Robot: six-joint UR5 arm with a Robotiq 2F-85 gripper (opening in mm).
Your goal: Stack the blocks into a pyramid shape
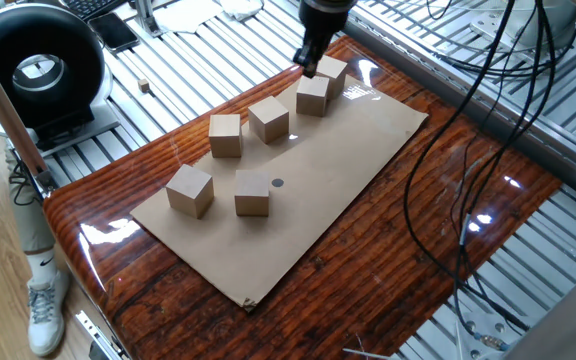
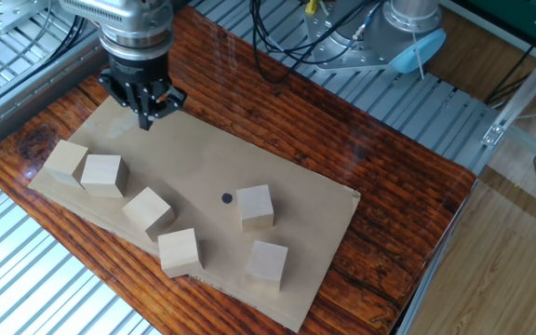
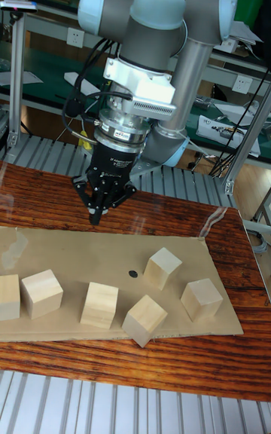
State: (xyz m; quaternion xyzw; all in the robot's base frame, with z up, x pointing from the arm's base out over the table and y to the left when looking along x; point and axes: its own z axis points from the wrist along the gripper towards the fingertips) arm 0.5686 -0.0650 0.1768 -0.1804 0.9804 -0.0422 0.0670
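While nothing is stacked, six light tan wooden blocks lie singly on a brown cardboard sheet (image 2: 277, 177) spread over the glossy striped wooden table (image 2: 389, 177).

Gripper (image 2: 145, 118): black, two-fingered, on the UR5 arm (image 3: 162, 8), pointing down above the sheet's end, near the far long edge as the other fixed view shows it. Fingertips meet in one point with nothing between them; it is clenched and empty, touching no block.

Blocks, as the other fixed view shows them:
- end block (image 2: 64, 163), at the sheet's end nearest the gripper, partly hidden by its neighbour.
- second block (image 2: 103, 174), touching or just beside the end block; which, I cannot tell.
- third block (image 2: 148, 210), turned at an angle, near the front edge, apart from the second.
- fourth block (image 2: 180, 251), at the front edge, close to the third.
- middle block (image 2: 256, 206), alone, just beside a small dark dot (image 2: 227, 197) on the sheet.
- last block (image 2: 267, 263), towards the far end, apart from the middle block.

All six rest flat on the sheet, one layer only; no pyramid shape exists.

Surroundings, from one fixed view: a black ring-shaped device (image 1: 36, 68) on the ribbed metal bench (image 1: 183, 62), a tiny wooden cube (image 1: 144, 86) beside it, black cables (image 1: 488, 130) hanging over the table.
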